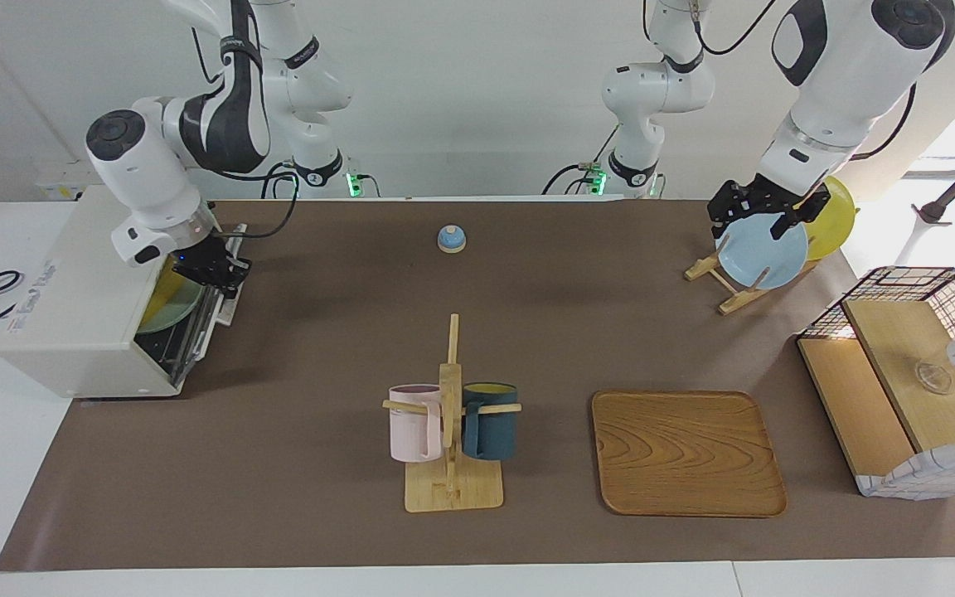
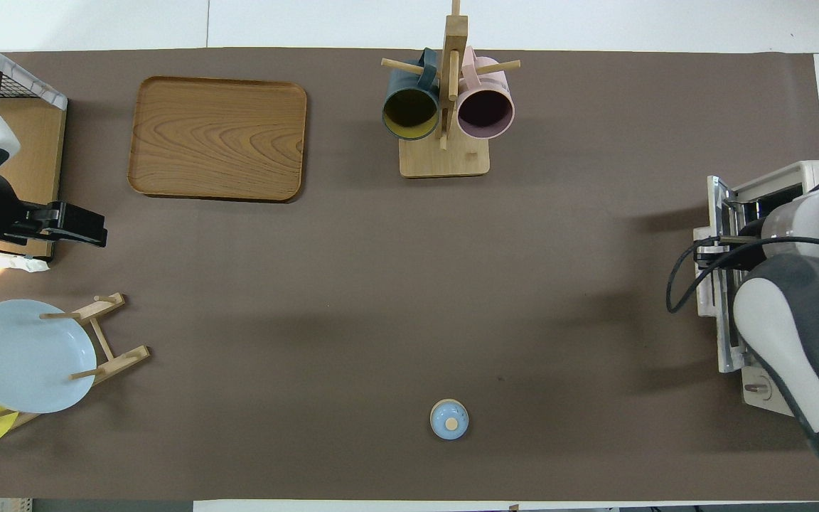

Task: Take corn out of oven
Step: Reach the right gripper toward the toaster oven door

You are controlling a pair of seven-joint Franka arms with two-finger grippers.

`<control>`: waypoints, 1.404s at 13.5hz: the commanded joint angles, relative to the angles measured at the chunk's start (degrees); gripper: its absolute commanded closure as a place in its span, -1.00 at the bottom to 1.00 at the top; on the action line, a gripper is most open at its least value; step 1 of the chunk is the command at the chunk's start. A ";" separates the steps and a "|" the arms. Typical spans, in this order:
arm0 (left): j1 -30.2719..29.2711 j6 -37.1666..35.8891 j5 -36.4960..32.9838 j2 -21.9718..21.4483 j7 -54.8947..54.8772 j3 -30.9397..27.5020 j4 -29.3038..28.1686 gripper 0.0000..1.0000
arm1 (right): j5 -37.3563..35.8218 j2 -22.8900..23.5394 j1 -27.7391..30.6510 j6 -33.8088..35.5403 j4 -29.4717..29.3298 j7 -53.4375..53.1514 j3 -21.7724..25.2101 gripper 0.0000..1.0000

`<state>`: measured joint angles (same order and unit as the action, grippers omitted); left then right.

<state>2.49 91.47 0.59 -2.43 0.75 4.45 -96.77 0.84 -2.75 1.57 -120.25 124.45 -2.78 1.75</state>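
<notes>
Your right gripper [image 1: 210, 269] sits at the mouth of the oven [image 1: 71, 307], jaws' state unclear. Your left gripper [image 1: 763, 217] waits over the blue plate [image 1: 763, 251], jaws open

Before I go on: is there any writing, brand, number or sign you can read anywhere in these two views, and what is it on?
Oven: a line of dark print along the edge of its top, too blurred to read.
Right arm: dark lettering on the black band near its upper joint, too small to read.
Base collars of both arms: a small mark on each, not legible.
Nothing readable on the tray, mugs, plates or bell.
</notes>
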 commanded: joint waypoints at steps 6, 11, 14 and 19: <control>-0.47 -0.15 -1.29 -0.20 -0.40 0.38 0.09 -1.00 | -0.93 5.65 -0.78 -16.32 8.43 -0.12 0.45 1.00; -0.47 -0.15 -1.29 -0.20 -0.40 0.38 0.09 -1.00 | 0.21 7.94 -1.74 -17.39 7.91 -0.99 0.36 1.00; -0.47 -0.15 -1.29 -0.20 -0.40 0.38 0.17 -1.00 | 0.39 8.29 -4.38 -15.98 6.51 -3.18 0.36 1.00; -0.47 -0.15 -1.29 -0.20 -0.40 0.38 0.09 -1.00 | 2.50 6.80 -4.82 -6.26 0.02 -3.46 -2.01 -0.08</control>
<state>2.49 91.47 0.59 -2.43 0.75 4.45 -96.77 1.94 5.54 -3.06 -132.07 128.02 -5.26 0.63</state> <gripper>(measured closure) 0.000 0.749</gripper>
